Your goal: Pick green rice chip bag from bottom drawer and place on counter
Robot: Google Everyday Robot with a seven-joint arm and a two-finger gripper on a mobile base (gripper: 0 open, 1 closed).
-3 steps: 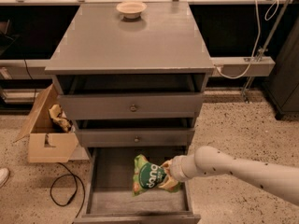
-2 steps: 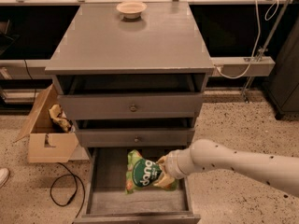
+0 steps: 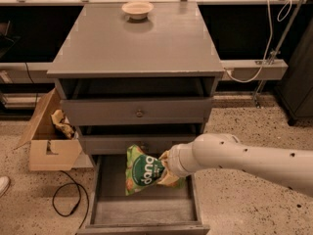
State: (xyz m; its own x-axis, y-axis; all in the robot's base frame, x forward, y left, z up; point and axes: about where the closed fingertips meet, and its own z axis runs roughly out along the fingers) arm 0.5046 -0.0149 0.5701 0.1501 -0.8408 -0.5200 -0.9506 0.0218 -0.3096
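The green rice chip bag (image 3: 142, 170) hangs in the air above the open bottom drawer (image 3: 143, 210), in front of the middle drawer's face. My gripper (image 3: 165, 168) is shut on the bag's right edge; the white arm reaches in from the right. The bag's dark green patch with white lettering faces the camera. The drawer floor below the bag is bare. The counter (image 3: 137, 40) is the flat grey top of the cabinet, well above the bag.
A cream bowl (image 3: 137, 9) sits at the back of the counter. The two upper drawers with round knobs (image 3: 139, 113) are partly open. A cardboard box (image 3: 46, 136) with crumpled paper and a black cable (image 3: 66, 199) lie on the floor at the left.
The gripper has lifted the bag up out of the bottom drawer; it now hangs higher, level with the middle drawer's front.
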